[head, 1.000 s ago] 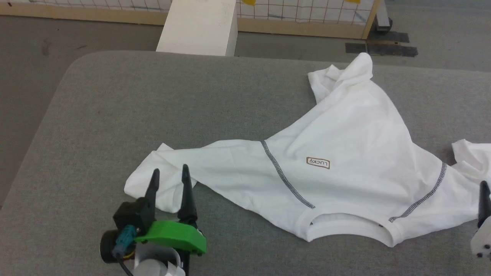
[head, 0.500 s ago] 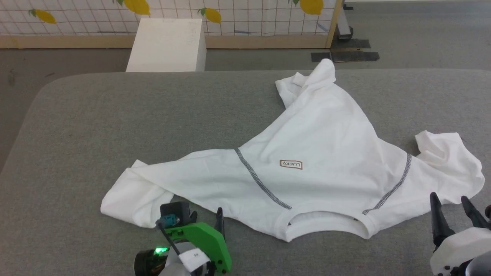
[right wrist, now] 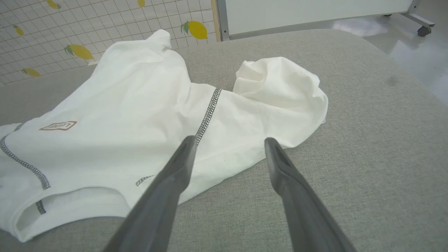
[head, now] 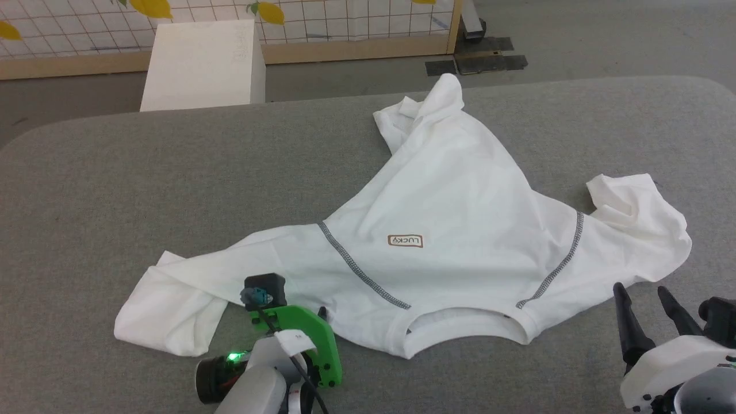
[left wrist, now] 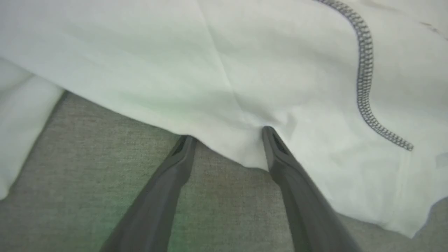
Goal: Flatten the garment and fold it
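Note:
The garment [head: 448,230], a white T-shirt, lies crumpled on the grey table [head: 115,172] with its collar [head: 466,336] towards me and a tan label [head: 405,241] mid-chest. One sleeve [head: 161,310] stretches left; the other sleeve [head: 638,213] is bunched at the right. My left gripper [head: 296,309] is open, its fingertips [left wrist: 267,131] at the shirt's near edge [left wrist: 224,115] beside the grey shoulder seam [left wrist: 364,70], nothing pinched. My right gripper [head: 639,287] stands open above the table just short of the right sleeve [right wrist: 280,84], holding nothing [right wrist: 230,139].
A rigid white box [head: 204,63] stands on the floor behind the table's far edge. Behind it runs a wood-framed grid panel [head: 356,23] with lemon prints, with black tape patches [head: 477,60] on the floor. The table's far right corner [head: 713,86] is rounded.
The head camera has swung, shifting the whole picture left. My left gripper has moved from over the left sleeve's end to the shirt's near edge by the shoulder seam. My right gripper has come further into view.

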Robot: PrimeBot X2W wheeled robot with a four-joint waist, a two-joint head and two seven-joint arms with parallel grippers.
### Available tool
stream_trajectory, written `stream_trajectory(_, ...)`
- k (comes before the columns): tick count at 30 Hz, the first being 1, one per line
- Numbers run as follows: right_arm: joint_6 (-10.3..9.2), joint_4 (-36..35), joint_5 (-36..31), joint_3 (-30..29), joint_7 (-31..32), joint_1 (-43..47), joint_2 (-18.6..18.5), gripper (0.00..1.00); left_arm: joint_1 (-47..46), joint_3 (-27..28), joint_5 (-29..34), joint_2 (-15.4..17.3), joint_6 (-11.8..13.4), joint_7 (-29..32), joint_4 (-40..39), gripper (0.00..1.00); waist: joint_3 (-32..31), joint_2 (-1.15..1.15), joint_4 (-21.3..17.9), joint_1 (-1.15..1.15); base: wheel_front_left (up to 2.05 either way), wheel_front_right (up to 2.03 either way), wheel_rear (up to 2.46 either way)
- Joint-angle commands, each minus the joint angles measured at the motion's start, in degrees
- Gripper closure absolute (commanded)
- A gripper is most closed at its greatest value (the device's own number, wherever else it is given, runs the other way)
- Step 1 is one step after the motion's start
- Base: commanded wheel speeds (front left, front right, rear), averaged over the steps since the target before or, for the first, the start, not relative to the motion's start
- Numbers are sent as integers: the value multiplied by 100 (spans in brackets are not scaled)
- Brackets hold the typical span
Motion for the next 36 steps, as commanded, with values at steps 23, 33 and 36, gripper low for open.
stream_trajectory(23, -10, 508, 249, -311, 730, -51, 9, 0, 951, 755, -348, 582, 235, -757, -1332, 100, -12, 0, 434, 0, 0, 0, 0)
stream_trajectory(33, -10, 1529, 222, -273, 1321, -891, 9, 0, 874, 616, -322, 526, 208, -770, -1437, 100, 177, 0, 542, 0, 0, 0, 0)
stream_trajectory(36, -10, 1814, 101, -243, 1577, -1080, 9, 0, 822, 564, -313, 508, 178, -777, -1436, 100, 244, 0, 601, 0, 0, 0, 0)
